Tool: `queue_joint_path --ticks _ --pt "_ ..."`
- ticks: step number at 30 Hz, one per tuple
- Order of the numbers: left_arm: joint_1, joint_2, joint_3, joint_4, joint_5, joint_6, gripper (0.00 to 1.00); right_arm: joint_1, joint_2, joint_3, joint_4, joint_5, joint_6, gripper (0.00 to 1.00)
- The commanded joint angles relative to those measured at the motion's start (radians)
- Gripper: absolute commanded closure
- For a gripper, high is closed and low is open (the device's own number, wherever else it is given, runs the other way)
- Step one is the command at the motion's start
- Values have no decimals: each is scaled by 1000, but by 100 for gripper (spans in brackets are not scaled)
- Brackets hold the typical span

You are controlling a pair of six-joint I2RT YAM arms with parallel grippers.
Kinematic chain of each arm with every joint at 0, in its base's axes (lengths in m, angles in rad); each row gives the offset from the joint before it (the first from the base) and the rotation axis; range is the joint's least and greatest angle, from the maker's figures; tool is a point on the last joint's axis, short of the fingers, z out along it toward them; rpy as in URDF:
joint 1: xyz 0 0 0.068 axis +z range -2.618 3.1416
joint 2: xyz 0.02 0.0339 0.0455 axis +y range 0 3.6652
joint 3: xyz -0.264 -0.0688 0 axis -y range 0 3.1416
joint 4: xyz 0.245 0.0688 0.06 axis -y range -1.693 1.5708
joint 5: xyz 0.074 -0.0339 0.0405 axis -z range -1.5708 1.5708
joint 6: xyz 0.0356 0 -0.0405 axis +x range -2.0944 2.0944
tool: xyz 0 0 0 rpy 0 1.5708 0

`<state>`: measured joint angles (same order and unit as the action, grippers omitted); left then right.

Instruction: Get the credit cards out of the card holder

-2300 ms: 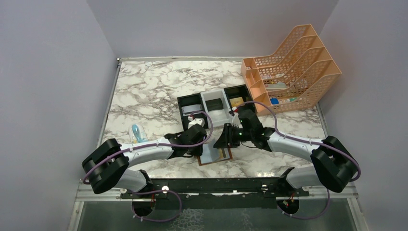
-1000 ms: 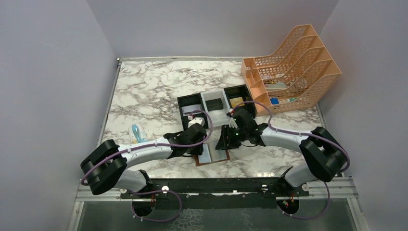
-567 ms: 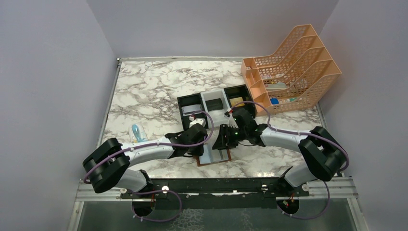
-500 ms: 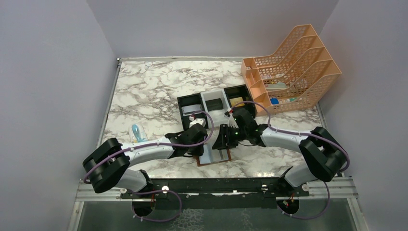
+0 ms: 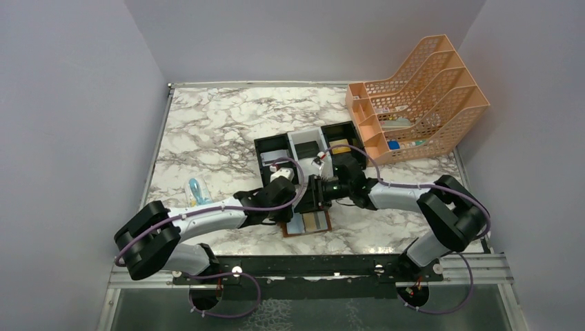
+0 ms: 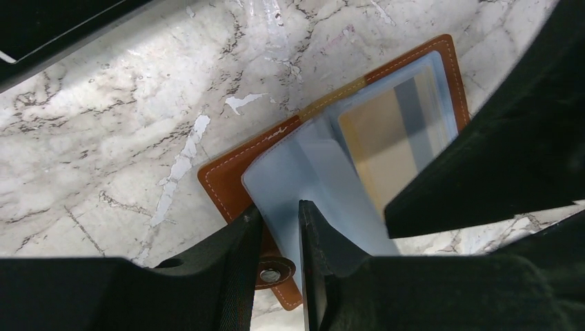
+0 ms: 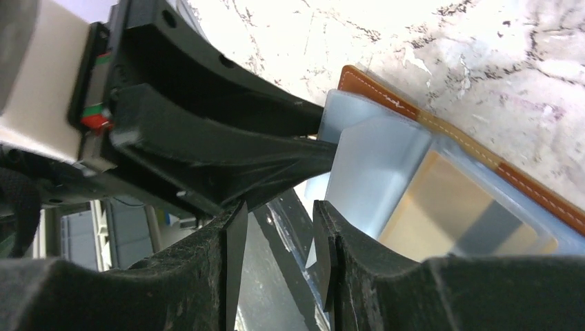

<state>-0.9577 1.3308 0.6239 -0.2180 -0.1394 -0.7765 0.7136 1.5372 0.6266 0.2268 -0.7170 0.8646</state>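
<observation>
- Small pale-blue, clear item (image 5: 196, 187): lying on the marble table (image 5: 221, 131), left of the arms; too small to identify.
- Left gripper (image 6: 279, 210): low over the table, its jaws pressed onto a pale-blue inner leaf of the card holder, which is lifted between them.
- Card holder (image 6: 227, 186): brown leather, lying open and flat on the table at front centre, between the two grippers; its snap tab sits under the left fingers.
- Gold-tan card (image 6: 376, 138): one of the credit cards, lying inside a translucent pocket of the holder.
- Right gripper (image 7: 279, 207): facing the left one across the holder, jaws parted. A blue leaf stands just beside one finger; contact cannot be told.
- Three-compartment tray (image 5: 261, 155): just behind both grippers.
- Peach mesh file rack (image 5: 421, 83): far right corner.
</observation>
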Motion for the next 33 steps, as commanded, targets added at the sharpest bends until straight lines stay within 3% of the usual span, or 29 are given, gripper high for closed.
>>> queue_joint_path --ticks 1,9,16,20,25,29,33 --pt "-4 -55 -22 -2 -36 -34 71 14 85 40 123 -104 45 59" --pt "-5 -164 -45 -103 -149 -116 65 40 156 59 177 -127 73 59" --pt "-4 -297 -75 -146 -222 -175 50 41 66 41 118 -90 35 55" --pt "-4 -338 -88 -123 -219 -157 42 40 -53 36 -119 159 -27 55" --pt "-3 -308 -102 6 -101 -69 31 40 -153 57 -412 491 -92 55" --pt "-3 -211 -93 65 -30 -47 29 40 -202 31 -479 561 -104 55" --pt "-3 -106 -60 53 -5 -28 35 40 -215 8 -478 532 -100 55"
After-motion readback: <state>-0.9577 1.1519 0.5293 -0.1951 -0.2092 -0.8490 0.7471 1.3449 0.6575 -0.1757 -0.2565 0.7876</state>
